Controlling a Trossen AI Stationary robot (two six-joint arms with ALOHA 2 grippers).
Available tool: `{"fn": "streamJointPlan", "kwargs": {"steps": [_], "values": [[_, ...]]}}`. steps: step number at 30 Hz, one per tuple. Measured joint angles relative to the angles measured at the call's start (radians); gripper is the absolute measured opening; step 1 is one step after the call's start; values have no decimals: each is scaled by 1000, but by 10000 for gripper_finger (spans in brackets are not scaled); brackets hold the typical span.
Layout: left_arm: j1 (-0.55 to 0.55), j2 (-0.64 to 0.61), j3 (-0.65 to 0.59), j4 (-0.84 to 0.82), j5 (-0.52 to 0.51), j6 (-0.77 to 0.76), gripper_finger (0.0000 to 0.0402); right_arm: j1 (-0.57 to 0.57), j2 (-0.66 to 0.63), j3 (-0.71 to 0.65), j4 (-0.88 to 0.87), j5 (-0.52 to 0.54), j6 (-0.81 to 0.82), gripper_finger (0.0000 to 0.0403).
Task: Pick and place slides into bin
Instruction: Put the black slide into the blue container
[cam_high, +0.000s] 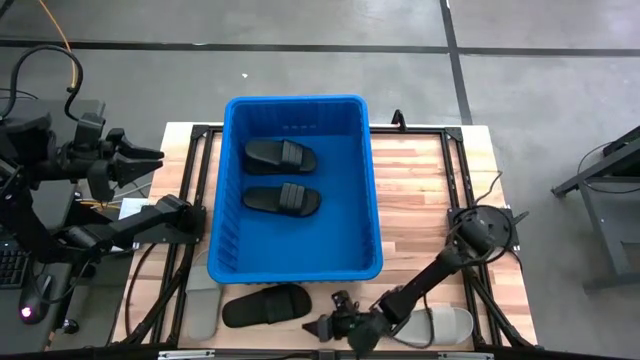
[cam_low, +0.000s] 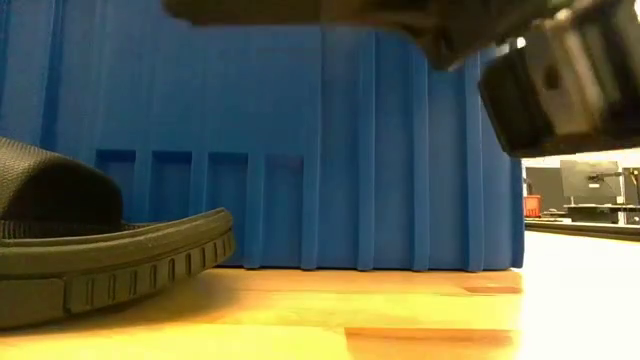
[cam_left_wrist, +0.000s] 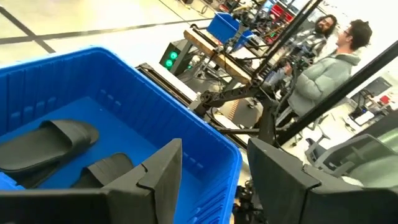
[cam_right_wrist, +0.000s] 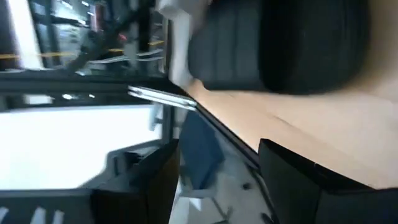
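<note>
From the high view I see the blue bin (cam_high: 295, 190) in the middle of the wooden table (cam_high: 420, 190), with two black slides (cam_high: 281, 156) lying side by side on its floor. Between the bin and the near edge of the table lies another black slide (cam_high: 265, 305), and a light grey slide (cam_high: 203, 310) is beside it toward the near left corner. A second grey slide (cam_high: 445, 323) lies near the near right corner, partly under the right arm. The right gripper (cam_high: 330, 328) is at the near edge, close to the black slide's end, and holds nothing; the left gripper (cam_high: 150, 160) waits off the left edge. In the low view the black slide's toe (cam_low: 110, 265) rests on the table in front of the bin wall (cam_low: 330, 140). In the left wrist view the fingers (cam_left_wrist: 165, 171) stand apart and empty above the bin rim, with two people in the room behind. In the right wrist view the fingers (cam_right_wrist: 155, 180) are also apart, empty, beyond the table edge.
</note>
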Motion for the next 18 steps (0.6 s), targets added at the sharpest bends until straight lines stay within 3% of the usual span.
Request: {"fn": "streamJointPlan", "kwargs": {"steps": [9,18], "values": [[0,-1,0,0,2,1,172,-35,163,218,-72,-53,-30,206],[0,-13,0,0,10,12,172,-46,180,288,-188,-8,-40,206]]}}
